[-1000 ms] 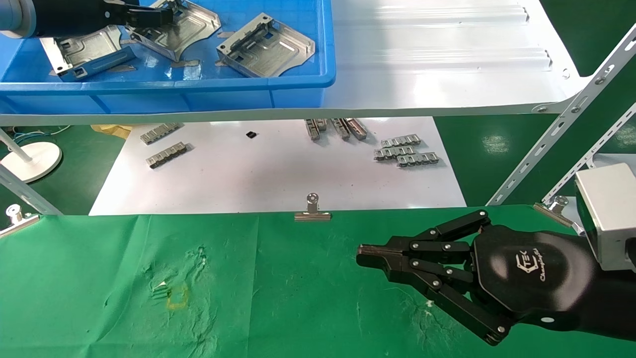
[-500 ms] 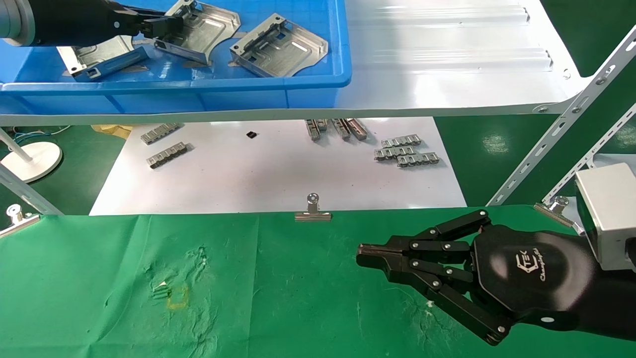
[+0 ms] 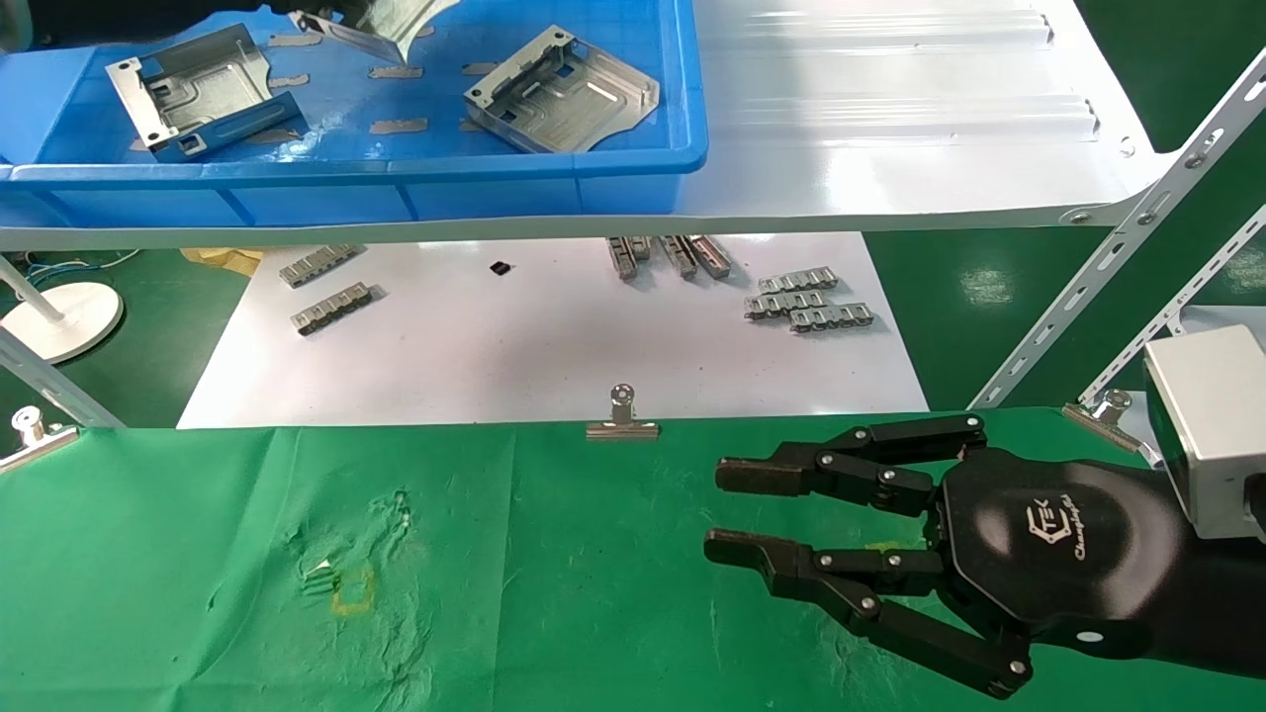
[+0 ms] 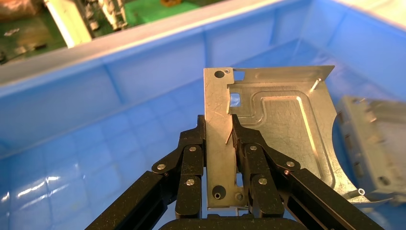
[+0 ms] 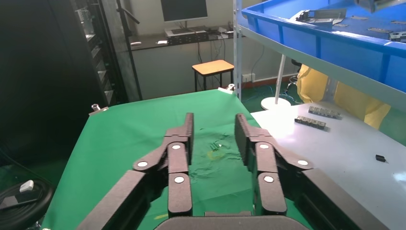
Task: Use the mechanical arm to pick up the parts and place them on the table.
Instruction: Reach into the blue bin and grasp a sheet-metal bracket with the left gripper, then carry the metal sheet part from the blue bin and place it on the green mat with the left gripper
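My left gripper [image 4: 219, 127] is shut on the folded side wall of a silver bracket [image 4: 277, 120] and holds it above the floor of the blue bin [image 4: 95, 110]. In the head view only the bracket's lower part [image 3: 381, 28] shows at the top edge. Two more brackets lie in the bin, one at the left [image 3: 193, 89] and one at the right [image 3: 562, 91]. My right gripper [image 3: 727, 509] is open and empty, high over the green table [image 3: 544, 613]; it also shows in the right wrist view [image 5: 214, 124].
The blue bin [image 3: 396, 188] sits on the glossy white shelf [image 3: 890, 129]. Below, a white board [image 3: 554, 356] carries grey link strips [image 3: 806, 302]. A binder clip [image 3: 621, 420] grips the table's far edge. A yellow mark [image 3: 353, 590] is on the cloth. Slanted metal struts [image 3: 1108, 267] stand at right.
My left gripper has lifted the bracket up off the bin floor, toward the top of the head view. My right gripper's fingers have gone from shut to open.
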Action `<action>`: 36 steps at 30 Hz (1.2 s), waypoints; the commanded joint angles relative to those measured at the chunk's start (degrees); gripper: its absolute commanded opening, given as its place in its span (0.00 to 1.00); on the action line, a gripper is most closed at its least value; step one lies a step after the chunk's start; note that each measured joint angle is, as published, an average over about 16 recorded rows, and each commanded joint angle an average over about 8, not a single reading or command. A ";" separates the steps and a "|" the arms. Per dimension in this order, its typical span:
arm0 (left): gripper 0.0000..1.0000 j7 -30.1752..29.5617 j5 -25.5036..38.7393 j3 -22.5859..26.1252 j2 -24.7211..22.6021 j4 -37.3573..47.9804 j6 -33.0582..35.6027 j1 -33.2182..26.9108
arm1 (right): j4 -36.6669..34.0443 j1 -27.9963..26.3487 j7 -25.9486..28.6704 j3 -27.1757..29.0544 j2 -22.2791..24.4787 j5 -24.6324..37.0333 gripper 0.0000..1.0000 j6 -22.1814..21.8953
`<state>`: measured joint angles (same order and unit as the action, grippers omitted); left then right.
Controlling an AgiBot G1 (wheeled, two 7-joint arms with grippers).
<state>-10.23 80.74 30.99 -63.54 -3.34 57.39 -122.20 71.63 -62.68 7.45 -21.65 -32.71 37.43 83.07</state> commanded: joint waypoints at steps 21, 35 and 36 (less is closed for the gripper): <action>0.00 27.71 -15.60 -5.68 14.95 -14.08 34.68 14.88 | 0.00 0.00 0.00 0.00 0.00 0.00 1.00 0.00; 0.00 52.81 -22.33 2.99 27.18 -30.66 33.30 37.19 | 0.00 0.00 0.00 -0.01 0.00 -0.01 1.00 0.00; 0.00 53.74 -21.97 3.58 27.11 -29.89 33.12 37.52 | 0.00 0.00 0.00 -0.01 0.00 -0.01 1.00 0.00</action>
<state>41.79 59.48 34.51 -37.23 -31.78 90.50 -85.89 71.63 -62.68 7.44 -21.66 -32.71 37.42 83.06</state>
